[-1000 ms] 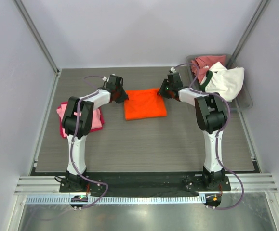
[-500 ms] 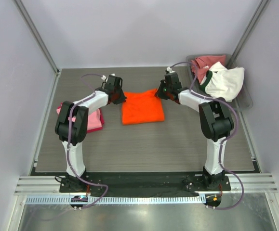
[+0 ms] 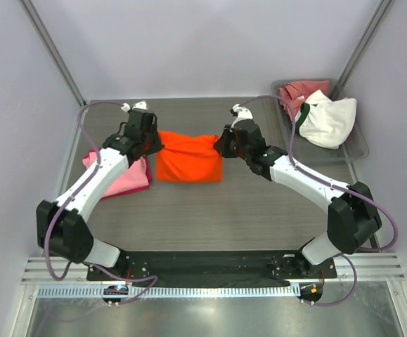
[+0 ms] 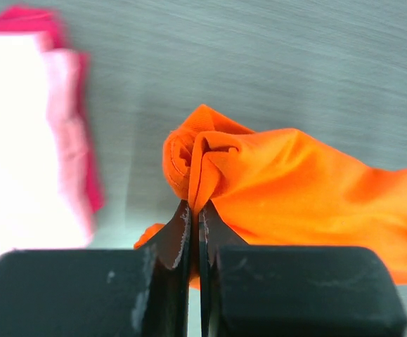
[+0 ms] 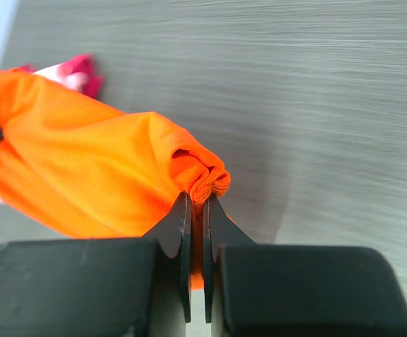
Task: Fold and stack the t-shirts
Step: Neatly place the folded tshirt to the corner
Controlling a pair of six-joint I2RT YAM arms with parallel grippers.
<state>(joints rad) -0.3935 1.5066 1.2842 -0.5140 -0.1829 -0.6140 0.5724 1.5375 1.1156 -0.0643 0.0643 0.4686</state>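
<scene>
The bright orange t-shirt (image 3: 188, 157) is folded and held stretched between both grippers above the table, left of centre. My left gripper (image 3: 152, 139) is shut on its left top corner (image 4: 202, 158). My right gripper (image 3: 222, 145) is shut on its right top corner (image 5: 202, 175). The folded light pink t-shirt (image 3: 122, 177) lies on the magenta one (image 3: 92, 157) at the left, just beside the orange shirt; both show in the left wrist view (image 4: 20, 140). The white t-shirt with dark green collar (image 3: 326, 119) and the dusty rose-red one (image 3: 298, 90) lie in the tray.
A grey tray (image 3: 361, 147) stands at the back right against the wall. The grey wood-grain table (image 3: 224, 210) is walled on the left, back and right. A metal rail (image 3: 210, 270) runs along the near edge by the arm bases.
Both grippers have carried the orange t-shirt to the left, toward the pink stack, and lifted it. Both arms' elbows have swung outward.
</scene>
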